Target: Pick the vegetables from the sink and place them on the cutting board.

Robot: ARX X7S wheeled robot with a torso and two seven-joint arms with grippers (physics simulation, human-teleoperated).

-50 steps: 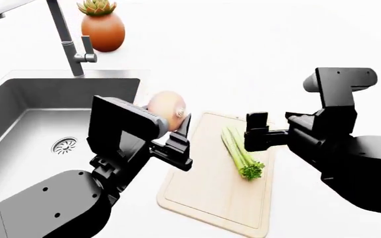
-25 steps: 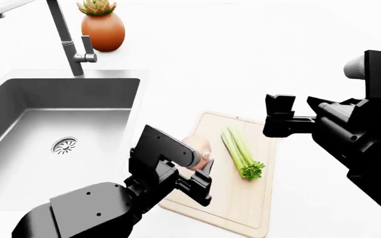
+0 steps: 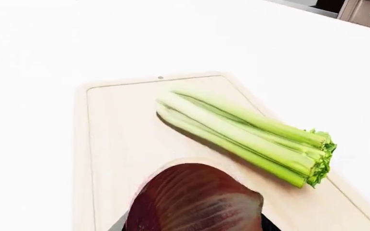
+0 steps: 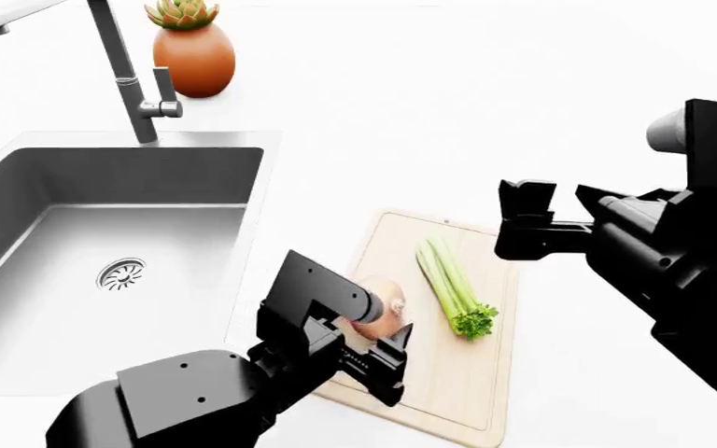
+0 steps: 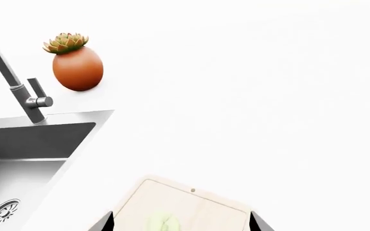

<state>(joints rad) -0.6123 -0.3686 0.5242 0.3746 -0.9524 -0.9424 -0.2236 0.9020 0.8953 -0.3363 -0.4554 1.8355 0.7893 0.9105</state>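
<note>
The round pinkish-tan onion sits between the fingers of my left gripper, which is shut on it low over the near left part of the cutting board. Whether the onion touches the wood I cannot tell. In the left wrist view the onion fills the jaws, with the celery lying free on the cutting board beyond it. The celery lies along the board's middle, leafy end nearest me. My right gripper hovers open and empty beyond the board's far right corner. The sink holds no vegetables.
A tall grey faucet stands behind the sink, and a succulent in an orange pot sits beside it. The round drain shows in the basin floor. White counter stretches behind and right of the board.
My left gripper carried the onion from beside the sink onto the board's near left and sank a little lower. The right arm pulled back rightward from the celery, then held still.
</note>
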